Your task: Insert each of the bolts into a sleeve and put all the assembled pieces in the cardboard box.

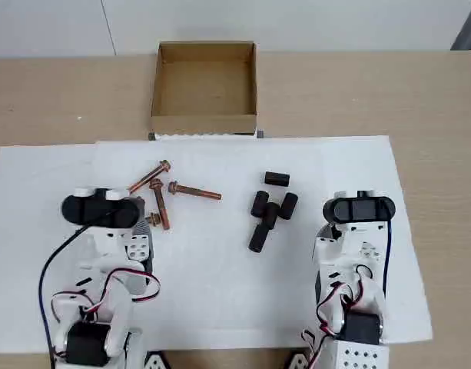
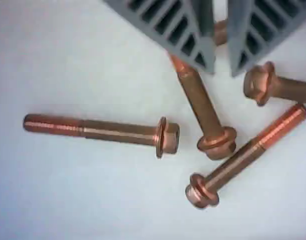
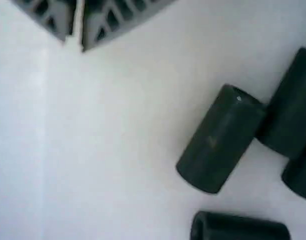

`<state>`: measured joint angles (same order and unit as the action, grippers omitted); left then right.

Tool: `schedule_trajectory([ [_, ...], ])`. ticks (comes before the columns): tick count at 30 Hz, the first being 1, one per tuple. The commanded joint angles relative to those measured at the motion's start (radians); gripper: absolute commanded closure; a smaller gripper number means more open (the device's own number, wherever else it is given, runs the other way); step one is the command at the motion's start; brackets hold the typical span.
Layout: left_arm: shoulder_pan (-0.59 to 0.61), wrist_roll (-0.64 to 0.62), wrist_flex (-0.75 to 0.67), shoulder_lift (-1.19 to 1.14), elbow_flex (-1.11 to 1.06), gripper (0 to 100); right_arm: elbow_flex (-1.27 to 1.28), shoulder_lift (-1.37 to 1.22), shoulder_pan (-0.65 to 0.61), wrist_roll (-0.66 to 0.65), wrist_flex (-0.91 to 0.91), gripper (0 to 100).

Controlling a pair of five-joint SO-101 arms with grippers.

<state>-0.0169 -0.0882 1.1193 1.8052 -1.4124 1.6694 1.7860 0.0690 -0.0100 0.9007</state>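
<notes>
Several copper bolts lie in a loose cluster on the white sheet, one [image 1: 195, 191] pointing right and others [image 1: 158, 204] beside the left arm. In the left wrist view my left gripper [image 2: 221, 72] hangs just above them, its grey fingers [image 2: 192, 30] nearly together and holding nothing; bolts [image 2: 100, 131] [image 2: 202, 110] lie below. Several black sleeves [image 1: 271, 211] sit grouped at centre right. My right gripper [image 3: 73, 46] is shut and empty, off to the side of the nearest sleeve [image 3: 217, 140]. The open cardboard box [image 1: 204, 115] stands at the back.
A white paper sheet [image 1: 220, 292] covers the wooden table [image 1: 435, 100] in front of the box. Both arm bodies [image 1: 104, 209] [image 1: 358, 209] stand near the front edge, left and right of the parts.
</notes>
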Motion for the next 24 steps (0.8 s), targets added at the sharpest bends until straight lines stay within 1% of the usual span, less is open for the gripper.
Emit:
schedule_trajectory([
  [1,-0.006,0.005,0.008,0.005,0.088,99,0.014,0.013,0.004,-0.003,0.002,99.5],
  [4,-0.006,0.040,0.048,-0.017,0.142,99,0.014,0.013,0.004,-0.003,0.002,99.5],
  [6,-0.005,0.052,0.072,-0.077,0.194,99,0.014,0.013,0.004,-0.003,0.002,99.5],
  [13,0.008,0.049,0.115,-0.471,0.539,99,0.014,0.013,0.004,-0.003,0.002,99.5],
  [19,0.008,0.048,0.267,-0.836,0.889,99,0.014,0.013,0.004,-0.005,0.002,99.4],
  [22,0.006,0.052,0.348,-0.957,1.017,99,0.014,0.013,0.004,-0.008,0.002,99.1],
  [24,0.006,0.054,0.374,-1.011,1.066,99,0.014,0.013,0.002,-0.009,0.002,99.1],
])
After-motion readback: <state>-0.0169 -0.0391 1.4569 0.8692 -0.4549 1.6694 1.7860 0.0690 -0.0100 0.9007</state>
